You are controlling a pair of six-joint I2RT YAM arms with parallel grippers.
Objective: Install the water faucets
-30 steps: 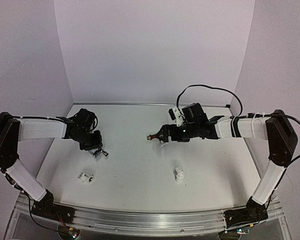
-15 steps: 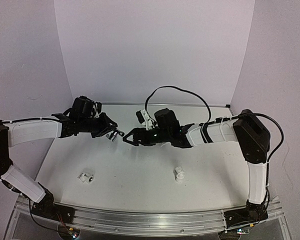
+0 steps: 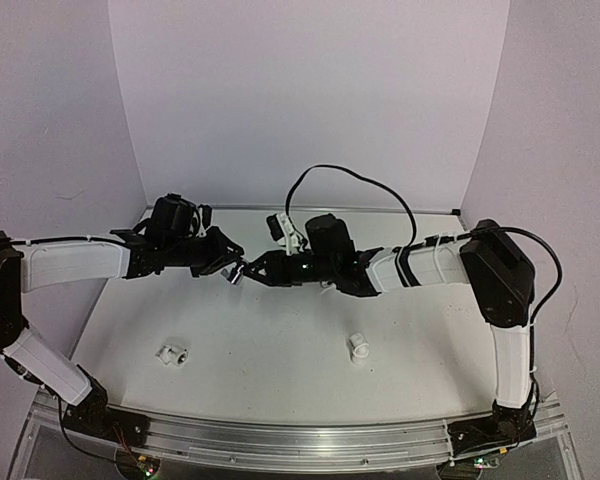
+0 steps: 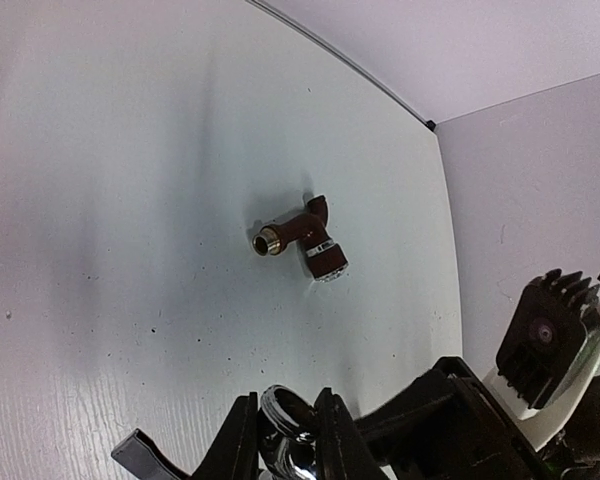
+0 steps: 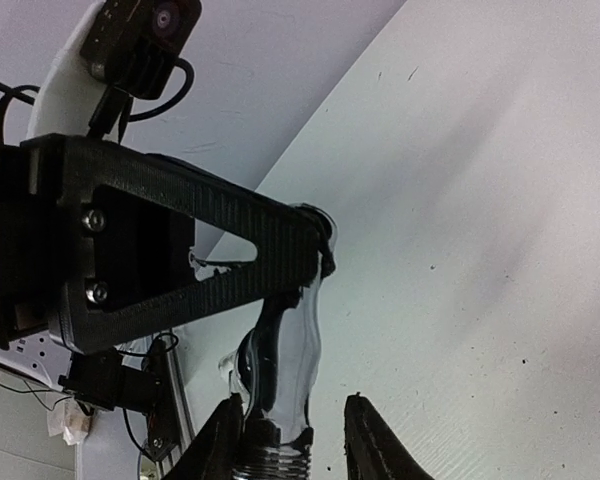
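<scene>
My left gripper is shut on the chrome silver water faucet, held in the air over the table's middle. In the left wrist view its smooth end sits pinched between my left gripper's fingers. My right gripper meets it from the right. In the right wrist view the chrome faucet stands between my right gripper's jaws: one finger touches it, the other stands a gap away. The reddish-brown water faucet lies alone on the table.
Two short white pipe fittings lie on the near half of the table, one at the left and one right of centre. The white table is walled at the back and sides. A black cable loops above my right wrist.
My left arm lifted the chrome faucet from the table's left side to the middle. My right gripper swung left to it, and its jaws narrowed around it.
</scene>
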